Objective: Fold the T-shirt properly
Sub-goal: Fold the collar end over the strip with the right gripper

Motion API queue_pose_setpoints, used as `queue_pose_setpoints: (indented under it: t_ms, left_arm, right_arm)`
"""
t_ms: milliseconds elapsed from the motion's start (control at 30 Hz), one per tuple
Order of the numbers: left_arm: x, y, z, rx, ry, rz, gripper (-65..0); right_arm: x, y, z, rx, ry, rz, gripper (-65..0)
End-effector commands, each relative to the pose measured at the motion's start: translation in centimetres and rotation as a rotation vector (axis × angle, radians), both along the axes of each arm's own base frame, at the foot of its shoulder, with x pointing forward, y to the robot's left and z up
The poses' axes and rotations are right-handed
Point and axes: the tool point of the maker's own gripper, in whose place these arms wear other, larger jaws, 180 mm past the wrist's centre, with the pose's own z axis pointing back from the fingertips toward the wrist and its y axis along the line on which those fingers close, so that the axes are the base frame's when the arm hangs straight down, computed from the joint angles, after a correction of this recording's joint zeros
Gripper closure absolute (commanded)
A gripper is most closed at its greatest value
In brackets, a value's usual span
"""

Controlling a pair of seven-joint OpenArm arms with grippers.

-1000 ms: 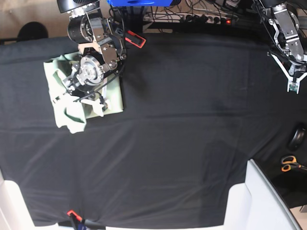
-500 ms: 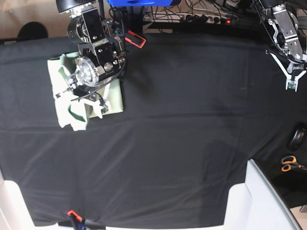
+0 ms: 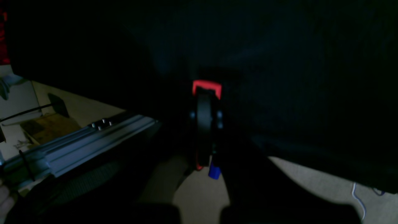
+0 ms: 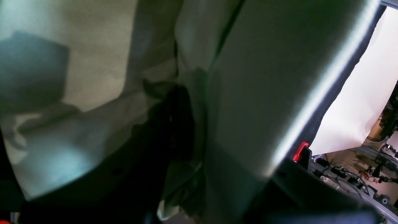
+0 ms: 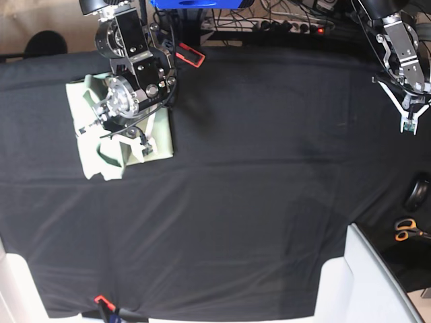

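Note:
The pale mint-green T-shirt point(image 5: 159, 138) lies folded into a small block at the table's back left, on the black cloth. My right gripper point(image 5: 113, 134) hangs over its middle and hides much of it. In the right wrist view the fabric point(image 4: 77, 62) fills the frame, bunched around the dark gripper point(image 4: 174, 124), which looks shut on a fold. My left gripper point(image 5: 409, 123) hovers over the far right edge with its white fingertips together and nothing in them. The left wrist view is dark and shows none of the shirt.
The black table cover point(image 5: 256, 188) spans the whole table. A red clamp point(image 5: 190, 55) sits at the back edge beside my right arm, another point(image 5: 101, 299) at the front. Orange-handled scissors point(image 5: 406, 230) and a black round object point(image 5: 417, 193) lie off the right edge. White panels point(image 5: 377, 282) stand front right.
My right arm has drawn slightly toward the back, and the shirt's near-left edge has shifted back with it. The left gripper has hardly moved.

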Motion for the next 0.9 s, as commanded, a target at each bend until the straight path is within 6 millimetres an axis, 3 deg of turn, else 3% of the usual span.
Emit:
queue_pose_setpoints:
  t_ms: [0,200,400,467,633,867]
  left_arm:
    - [0.5,1.0,1.2,0.036,-0.017,-0.002,0.0]
    - [0.5,1.0,1.2,0.036,-0.017,-0.002,0.0]
    - [0.5,1.0,1.2,0.036,-0.019,-0.002,0.0]
    - [0.5,1.0,1.2,0.036,-0.019,-0.002,0.0]
    - [0.5,1.0,1.2,0.036,-0.019,-0.002,0.0]
    - [0.5,1.0,1.2,0.036,-0.019,-0.002,0.0]
  right_arm:
    - [1.0,0.2,0.9,0.005,-0.040,-0.003,-0.3]
    - [1.0,0.3,1.0,0.011,-0.044,-0.002,-0.3]
    - [1.6,1.5,2.4,0.122,-0.080,-0.038,-0.6]
    - [1.6,1.5,2.4,0.124,-0.081,-0.039,-4.1]
    - [1.2,1.5,2.2,0.126,-0.072,-0.039,-20.2]
    - [0.4,2.0,2.2,0.136,-0.065,-0.025,-20.9]
